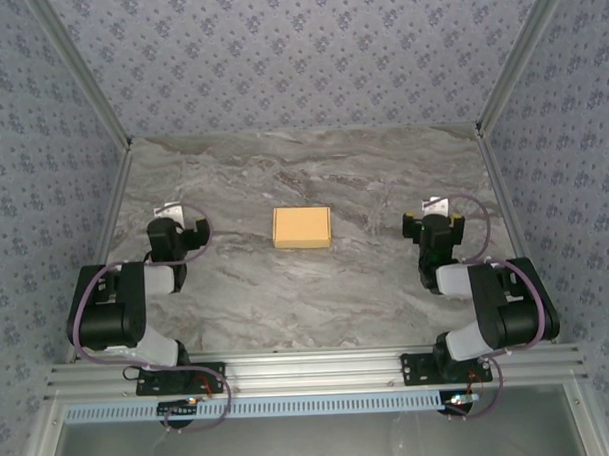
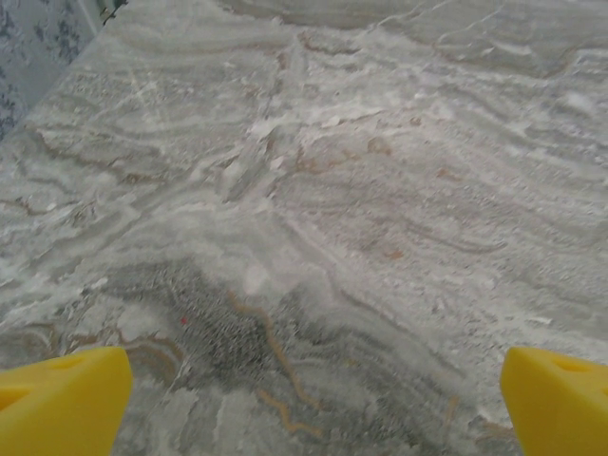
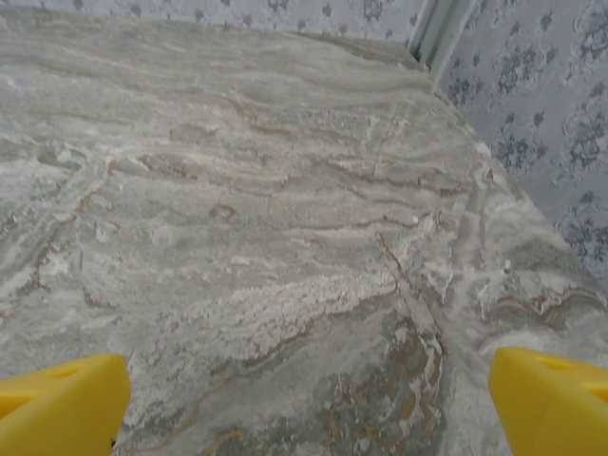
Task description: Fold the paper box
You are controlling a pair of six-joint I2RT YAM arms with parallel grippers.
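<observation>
Paper box: yellow-orange card rectangle, lying on the grey marbled tabletop, between both arms.
Left gripper: yellow fingers spread wide, over bare marble, well left of it.
Right gripper: likewise spread, well right.

A robotics lab test cell is showing here, built as a closed-in booth.

A black left arm and right arm are sitting bolted to an aluminium rail along the bottom of the frame, with a slotted cable duct running just under it. A marble-patterned table top is filling the middle, and flower-printed panels on metal posts are closing it in at the left, right and top.
</observation>
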